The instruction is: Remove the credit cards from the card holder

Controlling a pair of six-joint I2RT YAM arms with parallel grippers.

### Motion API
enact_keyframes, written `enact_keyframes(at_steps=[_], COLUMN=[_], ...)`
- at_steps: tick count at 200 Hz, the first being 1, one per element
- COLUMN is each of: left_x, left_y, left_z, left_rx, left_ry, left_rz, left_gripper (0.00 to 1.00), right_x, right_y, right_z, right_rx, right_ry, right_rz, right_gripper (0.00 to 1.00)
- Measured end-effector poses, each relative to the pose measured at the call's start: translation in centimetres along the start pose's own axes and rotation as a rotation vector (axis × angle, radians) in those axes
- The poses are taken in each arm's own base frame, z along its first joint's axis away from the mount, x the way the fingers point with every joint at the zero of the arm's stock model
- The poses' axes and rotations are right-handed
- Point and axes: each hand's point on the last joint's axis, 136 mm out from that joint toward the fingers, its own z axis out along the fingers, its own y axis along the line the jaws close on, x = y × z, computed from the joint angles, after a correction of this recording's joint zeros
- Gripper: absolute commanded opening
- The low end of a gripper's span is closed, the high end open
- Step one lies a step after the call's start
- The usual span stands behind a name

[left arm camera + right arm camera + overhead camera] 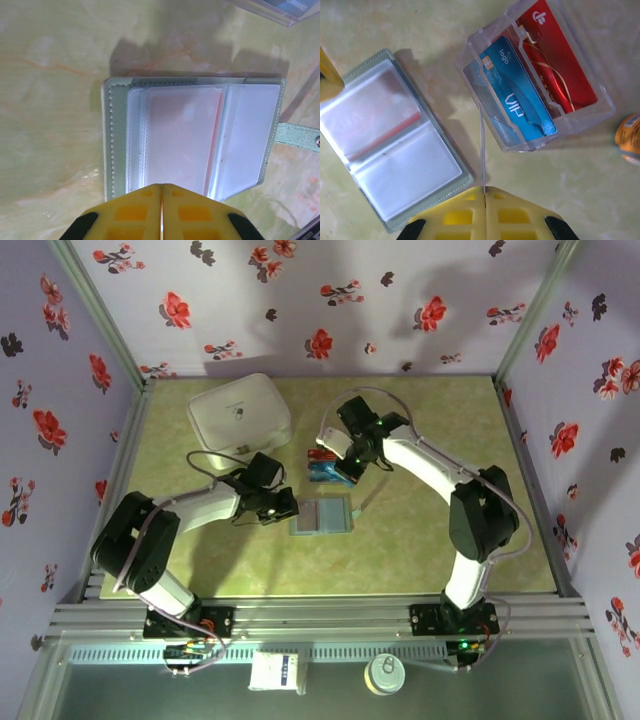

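Evidently light, stiff and slick, the red plastic card (185, 135) inside the soft grey-blue card holder (112, 150) wants an edge pinch; left pincer (161, 192) and right pincer (485, 192) are closed.

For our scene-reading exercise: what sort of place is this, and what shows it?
Probably a robot test cell: a left arm and right arm bolted to an aluminium rail, flower-patterned walls enclosing a green table, and staged props, a card holder beside a clear box of cards.
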Motion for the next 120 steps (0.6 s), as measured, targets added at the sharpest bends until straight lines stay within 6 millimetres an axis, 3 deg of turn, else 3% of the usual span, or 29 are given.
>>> enact_keyframes(at_steps=[41, 84, 120], left_x=[0.0, 0.5, 1.2], left_y=[0.1, 0.9, 1.7], left_z=[-0.9, -0.8, -0.9], left_rx=[0.005, -0.009, -0.022], left_ry=[-0.027, -0.021, -0.018], left_rz=[-0.011, -0.024, -0.036], left_gripper=[0.1, 0.1, 0.1], right_x=[-1.8, -4.5, -5.0], right_y=[-1.0, -2.3, -3.0], right_z=[0.3, 1.2, 3.1], right_rx=[-0.027, -0.059, -0.095], right_ry=[0.028, 0.028, 0.068], right_rz=[-0.209, -0.318, -0.361], right_gripper=[0.0, 0.0, 0.0])
